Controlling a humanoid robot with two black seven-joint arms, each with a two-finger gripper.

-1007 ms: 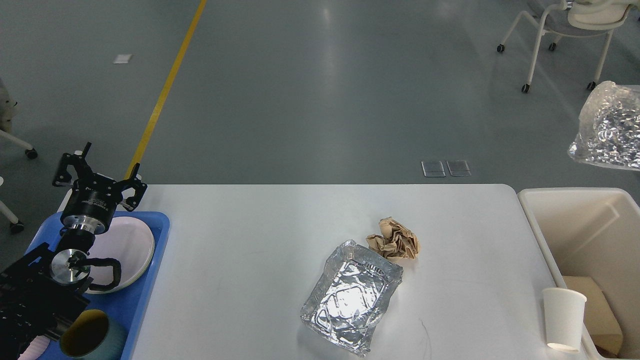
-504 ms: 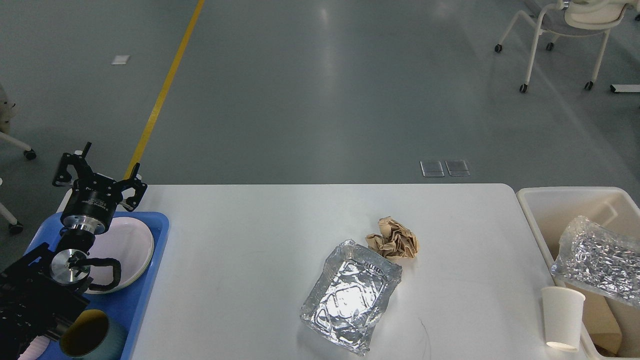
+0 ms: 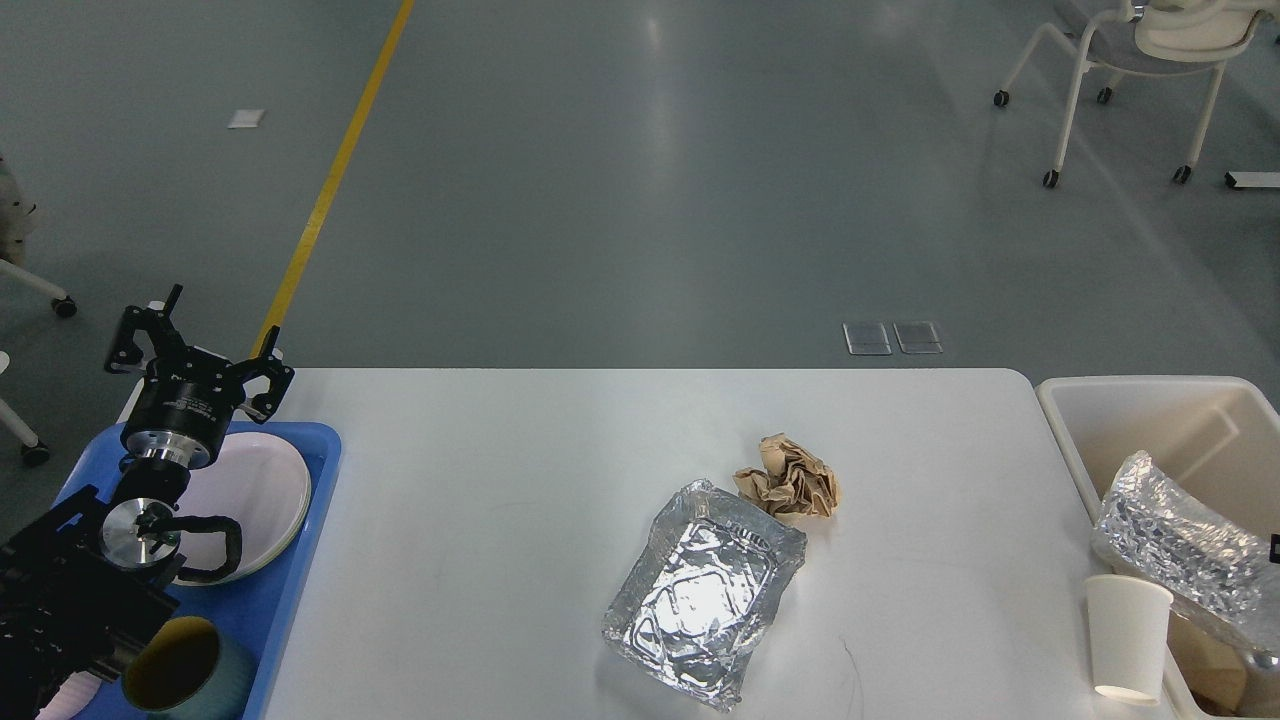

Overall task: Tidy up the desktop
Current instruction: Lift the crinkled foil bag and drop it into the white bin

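The white desktop [image 3: 500,500] carries a crumpled brown paper ball [image 3: 790,480], a flat foil bag [image 3: 705,590] just in front of it, and a white paper cup [image 3: 1128,635] at the front right edge. A shiny crinkled foil bag [image 3: 1180,545] lies inside the cream bin [image 3: 1140,410] at the right. My left gripper [image 3: 200,335] hovers open and empty above the far left corner, over the blue tray. Only a small black sliver [image 3: 1275,549] at the right edge, next to the bag, shows of my right gripper.
A blue tray [image 3: 290,570] on the left holds a white plate [image 3: 265,485] and a teal cup with a yellow inside [image 3: 175,680]. Brown cardboard sits deep in the bin. A wheeled chair [image 3: 1130,60] stands on the grey floor beyond the table.
The foil bag came down from high at the right edge into the cream bin and now lies lower inside it. My left arm has not moved.
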